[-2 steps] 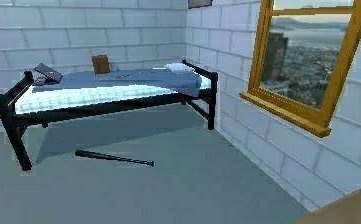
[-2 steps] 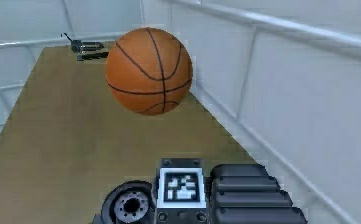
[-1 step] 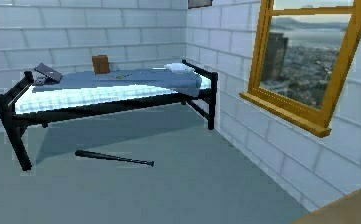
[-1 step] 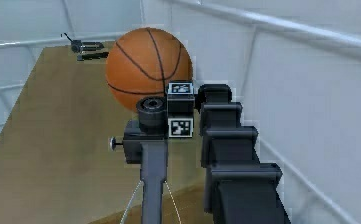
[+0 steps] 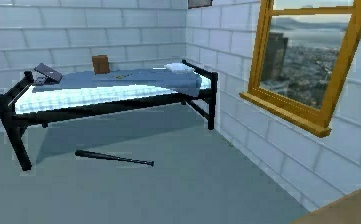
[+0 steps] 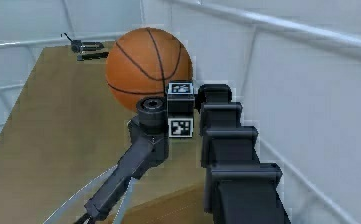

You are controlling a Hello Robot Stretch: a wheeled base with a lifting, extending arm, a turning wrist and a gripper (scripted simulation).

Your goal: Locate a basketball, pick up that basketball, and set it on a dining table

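An orange basketball [image 6: 148,65] with black seams shows in the arm side view, above a brown wooden tabletop [image 6: 48,140]. The dark arm [image 6: 233,150] rises from the bottom edge, with its two white marker squares [image 6: 180,108] just below the ball. The gripper's dark body lies left of them and its thin fingers [image 6: 108,195] slant down-left over the tabletop. The gripper [image 6: 83,208] runs off toward the bottom edge, so I cannot tell whether it holds anything. Whether the ball rests on the table or touches the gripper cannot be told.
A small dark object [image 6: 84,46] lies at the table's far end by the white brick wall [image 6: 308,90]. In the forward view stand a black-framed bed [image 5: 108,95] with blue bedding, a dark bat [image 5: 113,157] on the grey floor, and a wood-framed window [image 5: 303,60] at the right.
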